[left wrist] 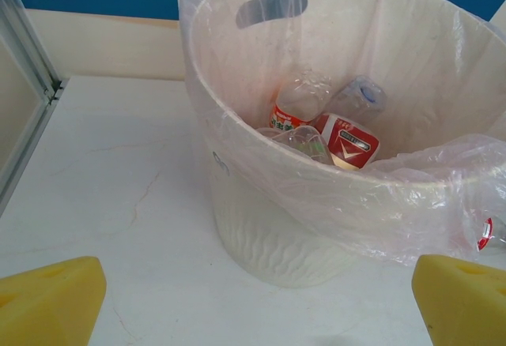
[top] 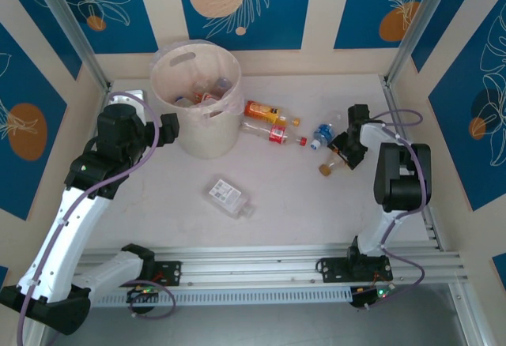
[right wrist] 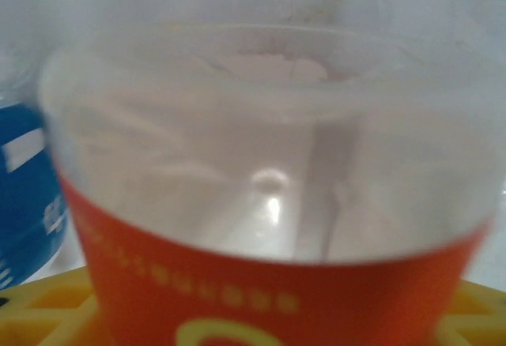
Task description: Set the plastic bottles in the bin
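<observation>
The scene was lit brightly from above, and only faint, soft shadows were thrown on the desk [top: 300,204]. Mild glare was caught on the liner bag [left wrist: 451,164] at 4 o'clock in the left wrist view. The bottle [right wrist: 269,204] before the right wrist camera was rendered heavily blurred.

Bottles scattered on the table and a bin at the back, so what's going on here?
Two robot arms are clearing plastic bottles into the bin. The bottles inside show that some are already done, while four loose bottles lie on the table. The right gripper has an orange-labelled bottle between its fingers, though whether it is clamped is unclear. The left gripper is open and empty, facing the bin.
</observation>
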`<state>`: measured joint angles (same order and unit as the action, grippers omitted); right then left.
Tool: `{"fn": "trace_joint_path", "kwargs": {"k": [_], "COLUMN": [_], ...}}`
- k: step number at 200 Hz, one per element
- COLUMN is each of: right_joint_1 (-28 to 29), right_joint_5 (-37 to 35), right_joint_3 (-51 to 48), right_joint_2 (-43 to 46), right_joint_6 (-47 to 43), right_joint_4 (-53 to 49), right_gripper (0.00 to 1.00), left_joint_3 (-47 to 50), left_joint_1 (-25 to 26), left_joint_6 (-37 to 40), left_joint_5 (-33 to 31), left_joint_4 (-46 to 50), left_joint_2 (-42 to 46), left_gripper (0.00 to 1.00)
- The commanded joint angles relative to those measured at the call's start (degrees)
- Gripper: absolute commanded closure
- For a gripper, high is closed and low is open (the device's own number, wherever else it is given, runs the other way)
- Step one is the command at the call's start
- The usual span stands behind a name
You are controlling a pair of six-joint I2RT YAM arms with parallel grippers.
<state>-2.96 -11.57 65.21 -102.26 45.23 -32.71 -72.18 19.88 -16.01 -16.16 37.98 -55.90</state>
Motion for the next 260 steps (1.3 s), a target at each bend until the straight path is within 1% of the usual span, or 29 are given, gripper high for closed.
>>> {"fn": "trace_joint_path", "kwargs": {"k": [1, 16, 40, 52, 71, 103, 130, 158, 178, 216, 260], "right_joint_1": [0.9, 1.6, 3.3, 4.1, 6.0, 12.8, 20.0, 26.3, 29.8, 35.2, 39.6], "right_joint_5": [-1.4, -2.4, -3.7, -3.8, -3.3, -3.1, -4.0, -5.3, -5.6, -5.8, -3.0], "right_joint_3": [-0.2, 0.3, 1.6, 2.7, 4.9, 11.7, 21.1, 31.5, 39.3, 57.9, 81.7], "right_joint_2": [6.2, 9.4, 14.4, 16.2, 18.7, 21.5, 20.5, 17.1, 12.6, 0.0, -17.5], "right_joint_6": [-1.1, -1.5, -2.2, -2.4, -3.1, -5.1, -7.9, -11.3, -13.6, -18.2, -23.6], "right_joint_4": [-2.3, -3.7, -5.3, -6.3, -7.3, -7.1, -5.4, -1.0, 1.9, 2.4, 0.9], "right_gripper": [0.37, 0.38, 0.42, 0.47, 0.47, 0.49, 0.48, 0.48, 0.49, 0.49, 0.48], "left_joint_3": [-0.3, -0.2, 0.0, 0.0, -0.1, 0.2, 0.2, 0.7, 1.1, 1.6, 1.9], "left_joint_1": [-0.2, -0.2, -0.2, -0.2, -0.2, -0.2, -0.3, -0.2, -0.3, -0.2, -0.2], "left_joint_6": [0.5, 0.4, 0.3, 0.3, 0.3, 0.4, 0.4, 0.2, 0.0, -0.1, -0.2], "left_joint_5": [-1.0, -1.0, -1.0, -1.1, -1.0, -1.5, -1.5, -1.6, -1.2, -1.0, -0.7], "left_joint_4": [0.5, 0.4, 0.2, 0.2, 0.2, 0.6, 1.2, 1.4, 1.3, 1.2, 1.0], "left_joint_2": [1.1, 1.1, 1.1, 1.2, 1.2, 1.3, 1.4, 1.4, 1.3, 1.3, 1.6], "left_gripper": [0.01, 0.0, 0.0, 0.01, 0.01, 0.0, 0.0, 0.0, 0.01, 0.0, 0.01]}}
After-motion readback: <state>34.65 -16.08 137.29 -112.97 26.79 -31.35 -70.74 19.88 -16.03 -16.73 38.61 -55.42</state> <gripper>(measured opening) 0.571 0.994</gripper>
